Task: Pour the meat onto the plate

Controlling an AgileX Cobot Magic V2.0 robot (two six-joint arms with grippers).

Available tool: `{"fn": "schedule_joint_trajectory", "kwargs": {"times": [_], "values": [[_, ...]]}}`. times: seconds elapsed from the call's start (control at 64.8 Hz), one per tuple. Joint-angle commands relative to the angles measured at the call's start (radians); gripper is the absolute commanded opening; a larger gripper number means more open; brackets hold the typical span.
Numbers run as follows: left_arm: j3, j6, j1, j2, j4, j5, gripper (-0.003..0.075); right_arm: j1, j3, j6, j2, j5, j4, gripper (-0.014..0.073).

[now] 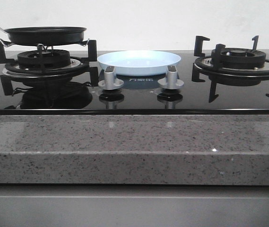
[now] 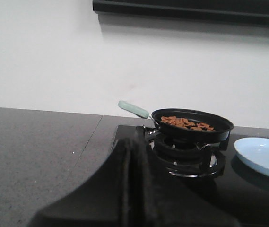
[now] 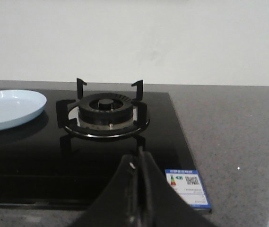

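Observation:
The pale light-blue plate [image 1: 139, 62] sits on the black glass hob between the two burners, behind the knobs. It also shows in the left wrist view [image 2: 262, 157] and the right wrist view [image 3: 9, 109]. The meat [image 2: 186, 123], small reddish-brown pieces, lies in the black frying pan [image 1: 45, 35] on the left burner; the pan's pale green handle [image 2: 133, 109] points away from the plate. My left gripper [image 2: 135, 142] is shut and empty, short of the pan. My right gripper [image 3: 140, 158] is shut and empty, in front of the right burner [image 3: 107, 111].
Two silver knobs [image 1: 111, 78] [image 1: 171, 78] stand at the hob's front. The right burner's pan supports [image 1: 238, 61] are bare. A grey speckled counter [image 1: 134, 146] runs along the front and both sides. A blue label [image 3: 187, 187] sits at the hob's corner.

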Motion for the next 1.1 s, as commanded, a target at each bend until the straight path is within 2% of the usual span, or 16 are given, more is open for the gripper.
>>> {"fn": "schedule_joint_trajectory", "kwargs": {"times": [0.0,0.17,0.37,0.602,0.895,0.973,1.05,1.081], "values": [[-0.127,-0.006,-0.008,0.005,-0.006,0.039,-0.0020,-0.002,-0.137,-0.002,0.061,0.043,-0.009,-0.0069],[-0.308,-0.006,-0.008,0.103,-0.006,0.189,-0.0020,-0.002,-0.346,-0.002,0.203,0.236,0.004,-0.0069],[-0.478,-0.006,-0.008,0.285,-0.004,0.388,-0.0020,-0.002,-0.484,-0.002,0.357,0.351,0.040,-0.0069],[-0.472,-0.006,-0.008,0.424,-0.009,0.379,-0.0020,-0.002,-0.487,-0.002,0.460,0.355,0.041,-0.0069],[-0.472,-0.006,-0.008,0.541,-0.005,0.392,-0.0018,-0.002,-0.487,-0.003,0.498,0.393,0.041,-0.0057],[-0.472,-0.002,-0.008,0.562,-0.005,0.392,0.0020,-0.002,-0.487,-0.006,0.503,0.404,0.041,0.0016],[-0.472,0.019,-0.008,0.580,-0.005,0.392,0.0148,-0.002,-0.487,-0.013,0.507,0.405,0.042,0.0172],[-0.472,0.027,-0.008,0.585,-0.007,0.392,0.0223,-0.002,-0.487,-0.020,0.507,0.405,0.043,0.0266]]}}
